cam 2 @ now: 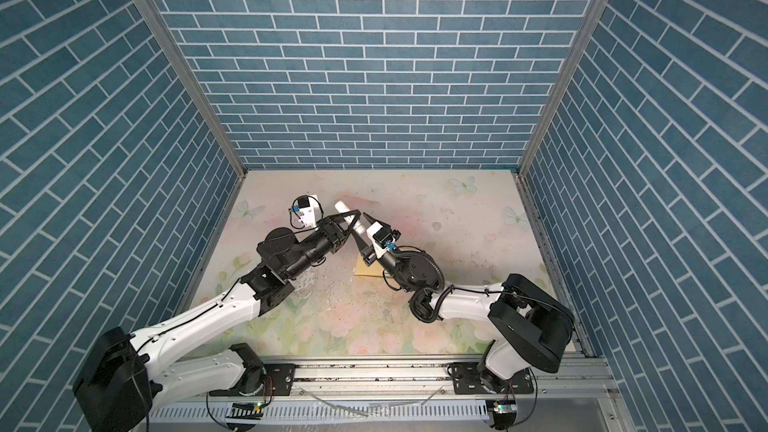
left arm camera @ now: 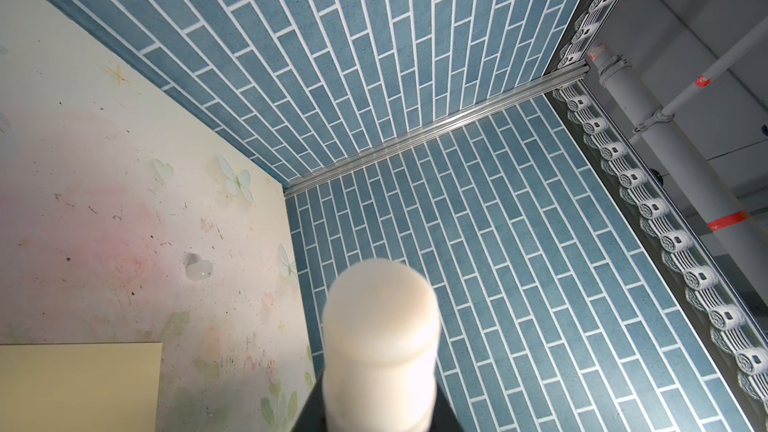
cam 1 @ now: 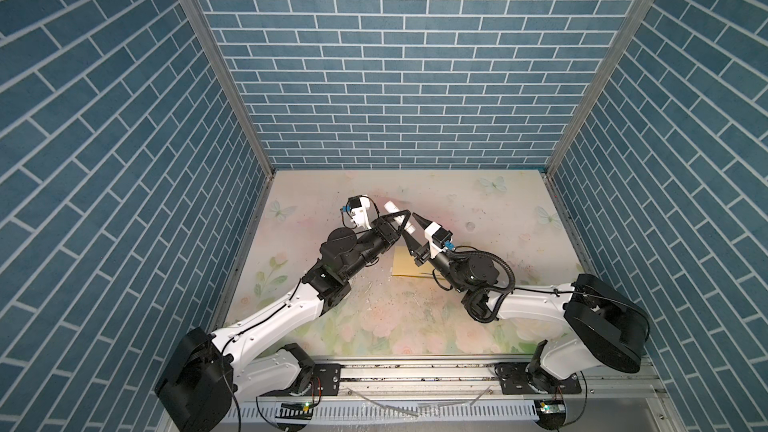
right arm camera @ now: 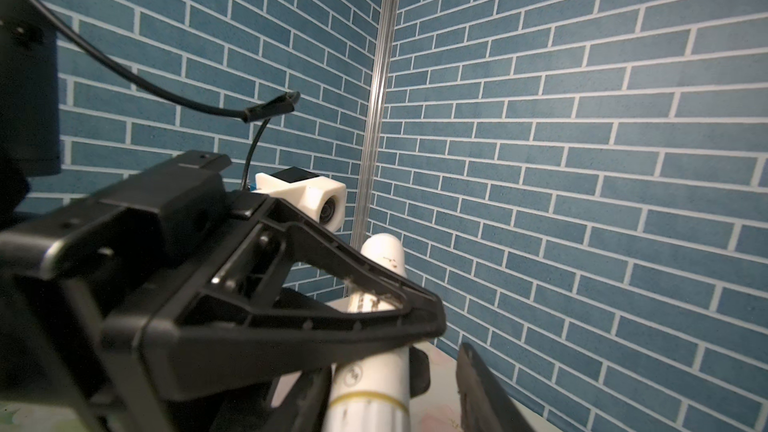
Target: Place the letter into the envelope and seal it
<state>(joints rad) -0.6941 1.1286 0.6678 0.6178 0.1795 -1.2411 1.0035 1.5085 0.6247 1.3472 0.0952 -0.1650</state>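
While my left gripper (cam 1: 400, 218) is clamped across the middle of the white glue stick (cam 1: 392, 206), holding it tilted in the air above the middle of the worktop (cam 1: 498, 209), my right gripper (cam 1: 409, 225) straddles the stick's nearer end. Through the right wrist camera I see one of its fingers (right arm camera: 482, 392) standing off the tube with a gap, so I read those jaws as apart and not yet pinching.

The envelope (cam 1: 402, 263) lies flat about midway between the worktop's left and right edges, beneath the two grippers. Part of it is hidden under my right wrist. I cannot find the letter in any view, and I cannot tell whether it already sits inside the envelope.

I judge the glue stick to be light and rigid, a smooth plastic cylinder that will want to spin or slide between flat jaws. I would take the free end square across its width, close to the yellow band (right arm camera: 365, 398), and pull straight along the tube's axis so the left grip is not levered loose. I cannot tell which end carries the cap.

The envelope looks like thin, limp paper, light enough to skate across the smooth worktop at a nudge. I would pin it near a short edge with one gripper and work only the flap, which I cannot see from here, with the other.
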